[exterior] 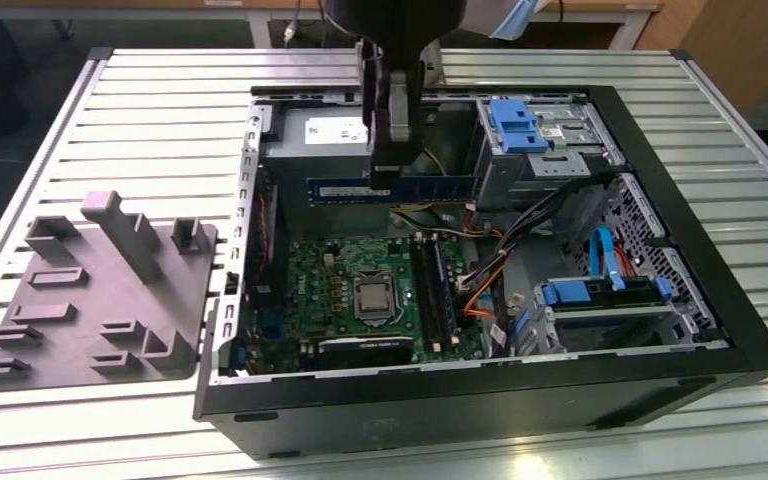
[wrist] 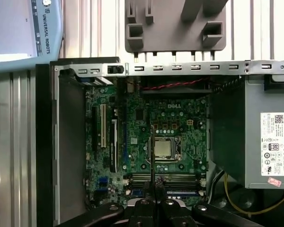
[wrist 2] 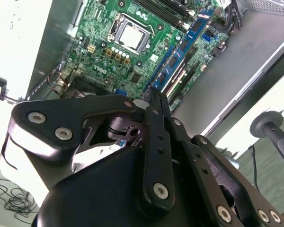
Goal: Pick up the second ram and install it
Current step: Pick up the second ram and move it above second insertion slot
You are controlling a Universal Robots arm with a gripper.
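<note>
Second ram, a long, thin, dark-blue board with a row of black chips, hangs level above the open computer case. The gripper is clamped on it near its middle, with narrow black fingers pressed against its flat faces. It sits over the far part of the case, just in front of the grey sheet-metal power supply and well above the green motherboard.

In the second wrist view the second ram runs out from the gripper across the board below. In the first wrist view the second ram appears edge-on as a thin dark line above the gripper, passing beside the square, metal-topped processor.

The long black memory slots lie beside the processor and run crosswise to the held stick. A tangle of orange, red and black cables crowds the slots on the exterior view's right. Beyond the cables stand a drive cage with blue plastic latches and a blue-fronted drive bay.

A grey plastic holder tray with blocky upright posts rests on the ribbed aluminium counter. It is on the exterior view's left, apart from the case. The case's black rim and thin metal walls box in the motherboard, and the space straight above the slots is open.
</note>
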